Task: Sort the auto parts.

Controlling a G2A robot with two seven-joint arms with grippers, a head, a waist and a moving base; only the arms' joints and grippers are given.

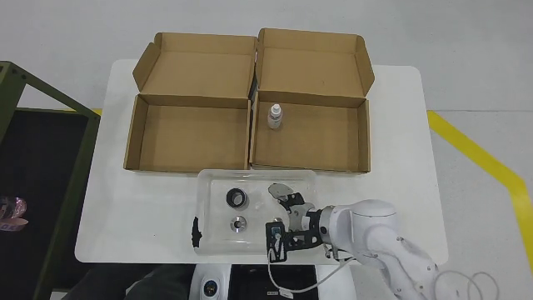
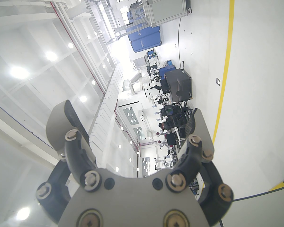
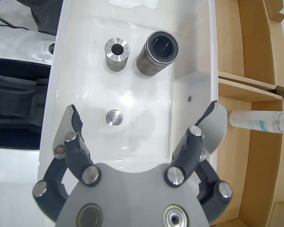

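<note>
The sorting is at the pick-up step. The right gripper hangs over the clear bin with its jaws spread wide and nothing between them, and three metal parts stand on the bin floor. The small steel pin stands on end between the spread fingers, nearer one of them. The steel bushing and the larger black-ringed bearing stand side by side, not touching, farther along the bin. The pin looks the likeliest target, so the next move probably calls for centring over it, descending and closing on a small, smooth head that could slip. One finger appears in line with the bin's rim on the side toward the boxes, so a straight descent may strike it; shifting inward gives more room. Behind the bin the left box and the right box lie open, lids raised at their far sides, so the approach from the bin is free. A white bottle stands in the right box near the wall beside its neighbour. The left gripper is also released, holds nothing, and points roughly level out into the hall.
</note>
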